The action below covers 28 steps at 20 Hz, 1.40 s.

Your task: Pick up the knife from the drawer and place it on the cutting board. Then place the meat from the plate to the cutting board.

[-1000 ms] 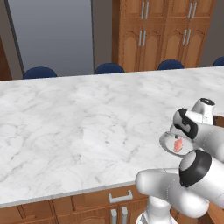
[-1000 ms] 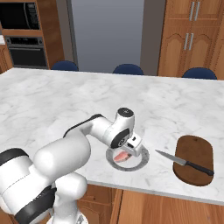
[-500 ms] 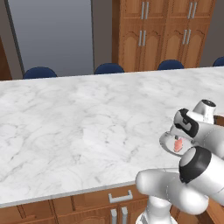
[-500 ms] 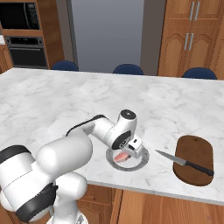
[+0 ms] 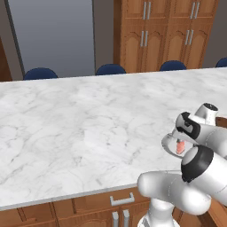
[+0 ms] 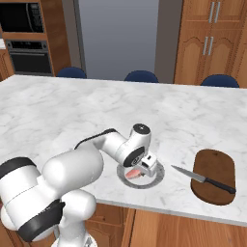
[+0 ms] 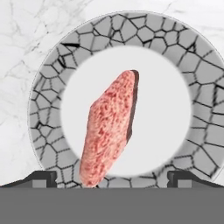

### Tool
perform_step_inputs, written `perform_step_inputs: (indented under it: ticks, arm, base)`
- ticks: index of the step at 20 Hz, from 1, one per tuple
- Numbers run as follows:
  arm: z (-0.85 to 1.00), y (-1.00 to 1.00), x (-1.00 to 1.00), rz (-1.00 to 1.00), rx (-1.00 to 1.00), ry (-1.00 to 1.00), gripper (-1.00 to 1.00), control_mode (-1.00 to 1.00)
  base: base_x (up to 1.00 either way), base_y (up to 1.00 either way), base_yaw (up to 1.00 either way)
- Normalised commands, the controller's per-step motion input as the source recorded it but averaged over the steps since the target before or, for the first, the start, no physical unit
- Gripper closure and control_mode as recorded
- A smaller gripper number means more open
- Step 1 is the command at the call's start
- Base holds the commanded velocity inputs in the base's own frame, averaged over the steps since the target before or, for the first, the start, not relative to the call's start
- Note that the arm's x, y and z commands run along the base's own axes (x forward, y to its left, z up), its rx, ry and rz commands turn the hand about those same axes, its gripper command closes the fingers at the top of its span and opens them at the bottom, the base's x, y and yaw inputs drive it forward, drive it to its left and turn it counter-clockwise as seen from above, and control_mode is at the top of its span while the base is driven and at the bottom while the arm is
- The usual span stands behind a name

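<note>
**Desk:** Where do things stand over the worktop's near edge?

**Arm:** My gripper hangs just above the plate, jaws spread wide and holding nothing. The meat lies on the plate's pale centre, one end reaching toward the rim. The knife already rests on the cutting board, which sits near the same edge, toward the right-hand end.

**Desk:** What could spoil the pick?

**Arm:** The chunk lies aslant between my fingertips. If I come down without squaring up, I judge one finger may land on it, or nudge it, rather than pass beside it. Closing off-centre could squeeze it out. The plate sits close to the worktop's edge, so a hard push might shift it that way.

**Desk:** Do the views differ?

**Arm:** The hand view gives the meat's slant and the plate's cracked grey rim. The right base view gives board and knife. In the left base view my own links cover most of the plate; a sliver of meat shows.
</note>
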Motion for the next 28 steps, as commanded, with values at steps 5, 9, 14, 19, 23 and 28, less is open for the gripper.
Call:
perform_step_inputs:
  ticks: [5,9,14,19,23,28]
  arm:
    - [-0.08,0.00,0.02,0.00,0.00,0.00,-1.00,-1.00]
    - [-0.07,0.00,0.05,0.00,0.00,0.00,-1.00,-1.00]
    - [-0.07,0.00,0.07,0.00,0.00,0.00,-1.00,-1.00]
    - [-0.09,0.00,0.08,0.00,0.00,0.00,-1.00,-1.00]
    - [-0.14,0.00,0.08,0.00,0.00,0.00,-1.00,-1.00]
    - [-0.14,0.00,0.05,0.00,0.00,0.00,-1.00,-1.00]
  base:
    - [0.00,0.00,0.00]
    - [0.00,0.00,0.00]
    - [0.00,0.00,0.00]
    - [0.00,0.00,0.00]
    - [0.00,0.00,0.00]
    - [0.00,0.00,0.00]
